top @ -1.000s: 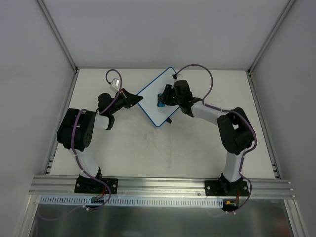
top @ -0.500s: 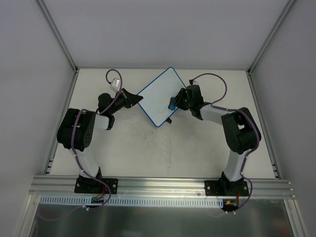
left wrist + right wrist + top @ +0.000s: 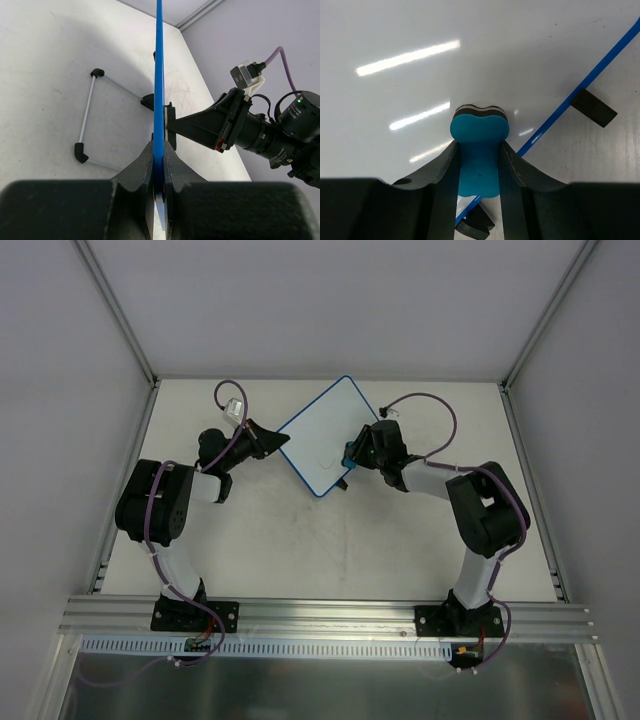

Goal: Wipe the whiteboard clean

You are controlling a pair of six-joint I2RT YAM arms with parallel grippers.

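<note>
**Position relative to the tools.** The whiteboard [image 3: 322, 430] sits at the far middle of the worktop [image 3: 300, 550], between the two arms. The left tool [image 3: 282, 442] is pressed together on the board's left corner. In the left wrist view the left tool [image 3: 159, 150] pinches the blue rim between its fingers, and the whiteboard [image 3: 159, 75] shows only edge-on as a narrow blue line. The right tool [image 3: 350, 456] meets the board from the right, over its near-right edge, about midway along it. It is clamped on a small blue eraser [image 3: 347, 454]. In the right wrist view the right tool [image 3: 479, 146] squeezes the sides of the eraser [image 3: 479, 131], whose dark felt face is set against the whiteboard [image 3: 410, 35] just inside the rim.

**Orientation.** The board is turned to a diamond on the worktop, with one corner toward the arm bases and the opposite corner toward the back wall. Its long axis runs diagonally from near-left to far-right.

**Appearance.** The board is a flat white rectangle with rounded corners and a thin blue rim. Its glossy surface reflects bright streaks of light in the right wrist view. A black foot [image 3: 593, 107] projects just beyond the rim. One faint thin mark shows near the middle in the top view; its colour cannot be told.
</note>
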